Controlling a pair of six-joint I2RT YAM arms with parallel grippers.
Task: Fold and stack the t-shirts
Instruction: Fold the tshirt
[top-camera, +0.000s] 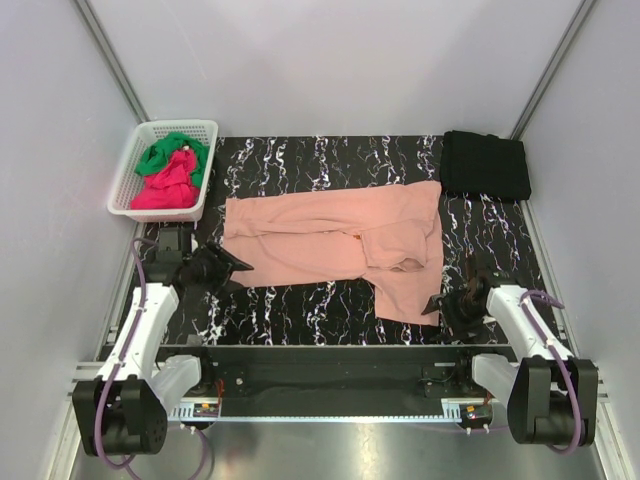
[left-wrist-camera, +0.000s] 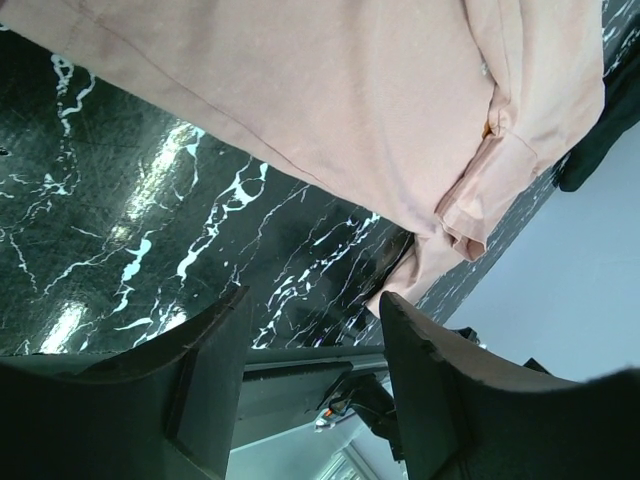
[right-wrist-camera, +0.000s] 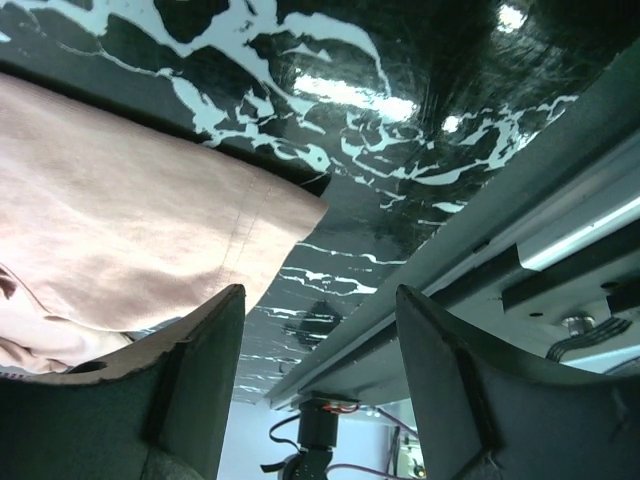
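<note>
A salmon-pink t-shirt (top-camera: 335, 240) lies partly folded across the middle of the black marbled table (top-camera: 300, 305); a flap hangs toward the front at its right end (top-camera: 405, 290). My left gripper (top-camera: 238, 266) hovers open just off the shirt's left edge, nothing between its jaws. In the left wrist view the pink t-shirt (left-wrist-camera: 330, 90) fills the top, above the left gripper (left-wrist-camera: 315, 310). My right gripper (top-camera: 437, 303) stands open beside the flap's front right corner. The right wrist view shows that corner of the pink t-shirt (right-wrist-camera: 130, 230) beside the empty right gripper (right-wrist-camera: 320, 305).
A white basket (top-camera: 128, 185) at the back left holds a green tee (top-camera: 170, 152) and a magenta-red tee (top-camera: 165, 188). A folded black tee (top-camera: 485, 163) lies at the back right corner. Grey walls close in both sides. A metal rail (top-camera: 330, 355) runs along the front edge.
</note>
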